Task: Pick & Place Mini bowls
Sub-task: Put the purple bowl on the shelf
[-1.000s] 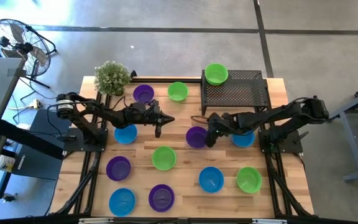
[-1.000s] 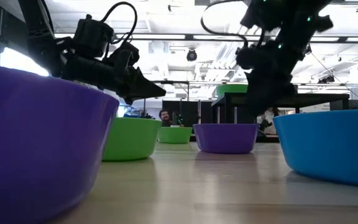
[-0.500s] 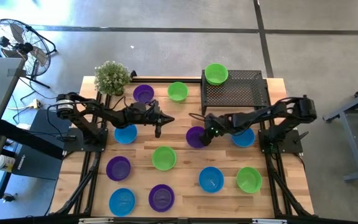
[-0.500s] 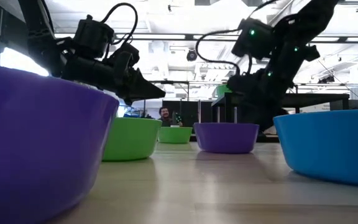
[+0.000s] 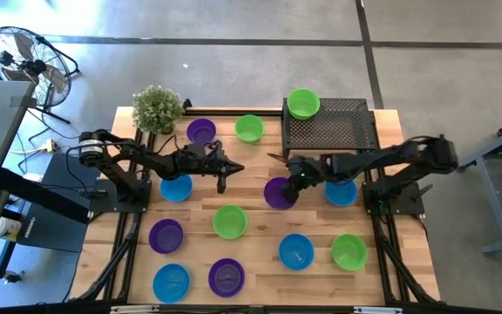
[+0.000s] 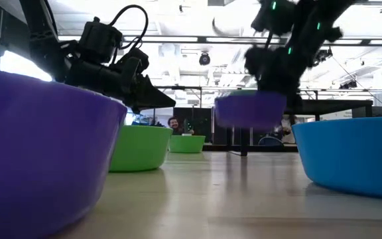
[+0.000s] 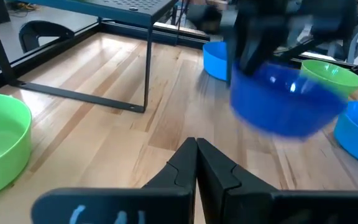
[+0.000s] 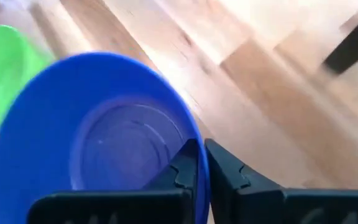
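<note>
Right gripper (image 5: 291, 183) near table (image 5: 251, 270) centre, fingers clamped on rim of purple bowl (image 5: 278, 194). Low view shows bowl (image 6: 251, 109) lifted clear of tabletop, blurred, apparently level. Bowl hangs just beside black mesh rack (image 5: 331, 125), which stands at far right corner with green bowl (image 5: 302, 103) on top. Left gripper (image 5: 223, 177) hovers left of centre, fingers (image 7: 194, 163) pressed together, holding nothing. Other bowls scattered across table; blue bowl (image 5: 295, 250) toward near edge.

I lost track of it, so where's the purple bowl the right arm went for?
In the high view the purple bowl is mid-table in the right gripper, beside the black mesh rack; the low view shows it lifted off the tabletop.
</note>
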Action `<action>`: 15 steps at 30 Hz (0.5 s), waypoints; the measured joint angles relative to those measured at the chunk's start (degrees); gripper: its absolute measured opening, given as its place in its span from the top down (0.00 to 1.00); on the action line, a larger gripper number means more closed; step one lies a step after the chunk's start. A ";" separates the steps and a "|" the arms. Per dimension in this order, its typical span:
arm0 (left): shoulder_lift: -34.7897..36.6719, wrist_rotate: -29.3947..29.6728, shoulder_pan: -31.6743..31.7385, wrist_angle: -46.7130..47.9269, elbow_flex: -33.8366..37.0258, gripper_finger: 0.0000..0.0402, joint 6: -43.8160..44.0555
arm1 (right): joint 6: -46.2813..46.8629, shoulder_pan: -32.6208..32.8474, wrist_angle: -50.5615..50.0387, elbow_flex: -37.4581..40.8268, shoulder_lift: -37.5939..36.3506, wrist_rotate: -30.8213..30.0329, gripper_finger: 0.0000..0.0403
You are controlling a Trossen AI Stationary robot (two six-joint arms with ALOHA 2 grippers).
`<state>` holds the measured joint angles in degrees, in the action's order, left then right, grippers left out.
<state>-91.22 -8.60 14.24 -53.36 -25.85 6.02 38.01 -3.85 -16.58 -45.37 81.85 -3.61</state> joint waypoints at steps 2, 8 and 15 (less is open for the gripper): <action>0.00 0.02 0.00 0.02 0.00 1.00 -0.22 | -1.67 -0.29 -6.32 -3.09 -3.55 -1.01 0.99; 0.00 0.04 0.00 0.00 0.00 1.00 -0.23 | -6.80 -4.71 -30.05 -16.50 -12.52 -10.46 0.98; 0.00 0.04 0.00 0.00 0.00 1.00 -0.22 | -17.09 -25.08 -44.86 -24.21 -16.75 -17.49 0.99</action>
<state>-91.22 -8.56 14.24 -53.36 -25.85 5.80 20.92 -28.93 -61.43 -69.58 65.10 -21.10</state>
